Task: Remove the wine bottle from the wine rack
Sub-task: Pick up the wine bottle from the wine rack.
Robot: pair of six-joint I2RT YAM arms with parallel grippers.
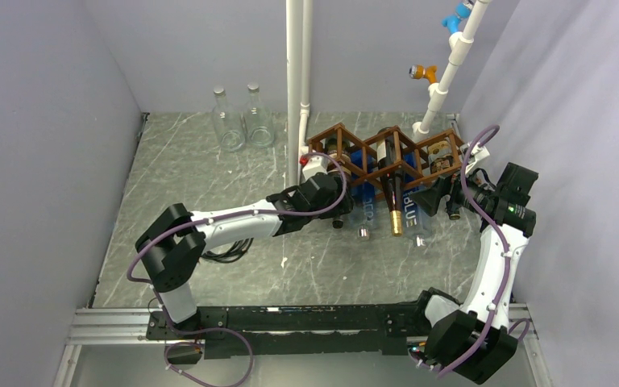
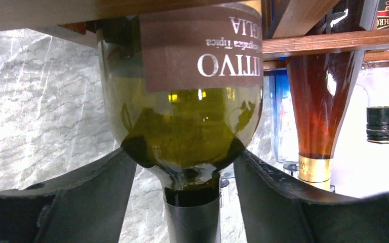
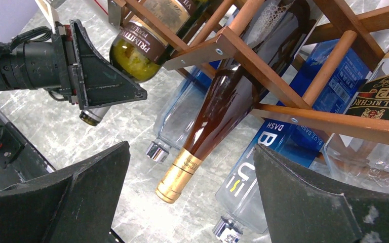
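Far side of the surface (image 1: 209, 185), top view: we see the wine rack (image 1: 355, 135), a brown lattice, with bottles lying in its cells, necks toward the arms.
Wine bottle, top view: the wine bottle (image 1: 337, 151) lies in the leftmost cell. The left fingers (image 1: 328, 190) are at its neck end and the right fingers (image 1: 434, 196) are near the rack's right end.
Left wrist view, bottle: the wine bottle (image 2: 182, 126) fills the frame. It is green glass with a brown label, its body under a rack bar and its dark-capped neck pointing at the camera.
Left wrist view, fingers: the left fingers (image 2: 96, 197) stand either side of the neck, tips at the shoulder. We cannot tell whether they press the glass or only flank it.
Left wrist view, neighbour: an amber bottle (image 2: 319, 101) with a gold collar lies just beside.
Right wrist view, fingers: the right fingers (image 3: 81, 202) are spread wide with nothing between them, facing the wine rack (image 3: 283, 114).
Right wrist view, bottle: the wine bottle (image 3: 134, 55) juts from its cell, the left fingers (image 3: 101, 81) alongside its shoulder.
Handling, our judgement: rigid glass, smooth and likely slippery, breakable, and probably heavy, since liquid seems to show inside.
Where to hold, our judgement: the neck just below the shoulder, so the flare stops the fingers slipping. Draw it straight along the cell, clear of the bars and the amber bottle.
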